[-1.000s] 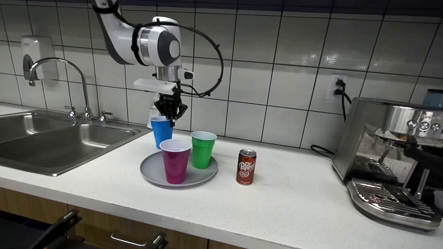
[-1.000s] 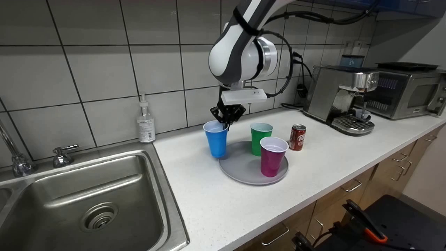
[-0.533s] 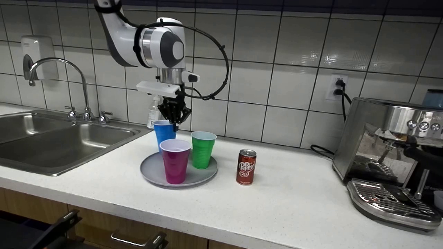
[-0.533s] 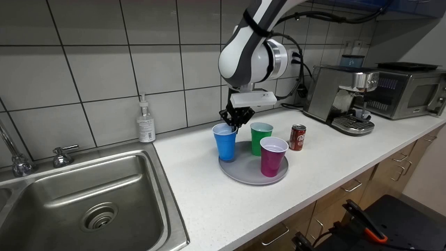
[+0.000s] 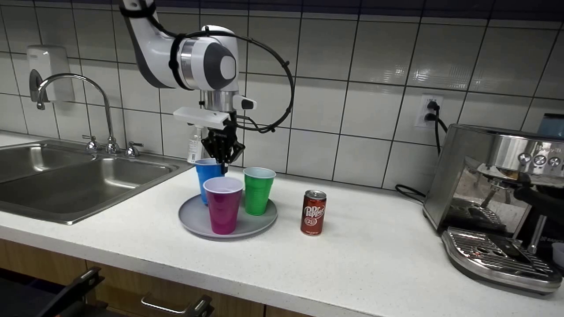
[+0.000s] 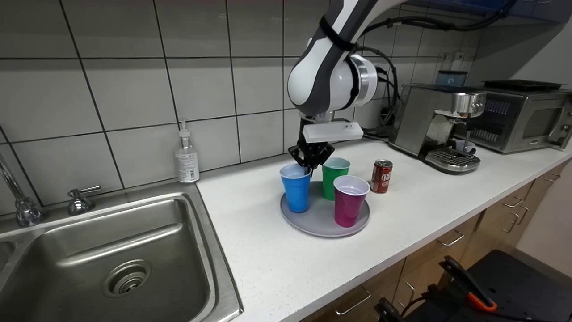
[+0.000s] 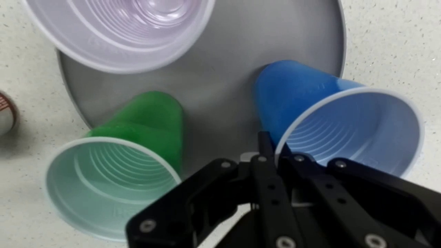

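the blue cup is pale inside, the plate plain grey, the white counter dark-speckled.

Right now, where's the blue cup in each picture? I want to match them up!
In an exterior view: the blue cup is left of centre, partly behind the purple cup.
In an exterior view: the blue cup is near the middle, left of the green cup.
In the wrist view: the blue cup is on the right, its rim pinched by the tool.
Shared landmark: the gray plate, seen in all three.
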Controlling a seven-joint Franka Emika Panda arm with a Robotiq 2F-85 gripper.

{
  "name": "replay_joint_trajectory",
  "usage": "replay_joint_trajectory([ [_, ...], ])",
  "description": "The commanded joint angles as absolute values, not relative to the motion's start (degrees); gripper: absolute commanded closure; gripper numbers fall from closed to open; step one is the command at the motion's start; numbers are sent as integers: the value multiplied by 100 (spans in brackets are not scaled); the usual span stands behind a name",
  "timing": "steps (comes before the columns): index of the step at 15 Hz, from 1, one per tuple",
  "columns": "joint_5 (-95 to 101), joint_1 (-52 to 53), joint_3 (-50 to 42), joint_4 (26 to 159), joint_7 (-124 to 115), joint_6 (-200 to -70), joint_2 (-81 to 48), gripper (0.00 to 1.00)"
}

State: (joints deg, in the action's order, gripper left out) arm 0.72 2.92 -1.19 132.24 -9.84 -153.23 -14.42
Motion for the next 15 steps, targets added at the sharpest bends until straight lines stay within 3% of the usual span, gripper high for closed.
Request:
replay_joint_trajectory([
  [1, -148, 173, -25, 13402, -732, -15450, -1314, 99],
  [6, -414, 115, 17, 13490, -434, -15546, -1275, 96],
  [7, -452, 109, 14, 13503, -394, -15553, -1269, 71],
  [9, -476, 104, 0, 13522, -347, -15559, -1250, 64],
  [15, -396, 117, -32, 13539, -341, -15558, -1187, 19],
])
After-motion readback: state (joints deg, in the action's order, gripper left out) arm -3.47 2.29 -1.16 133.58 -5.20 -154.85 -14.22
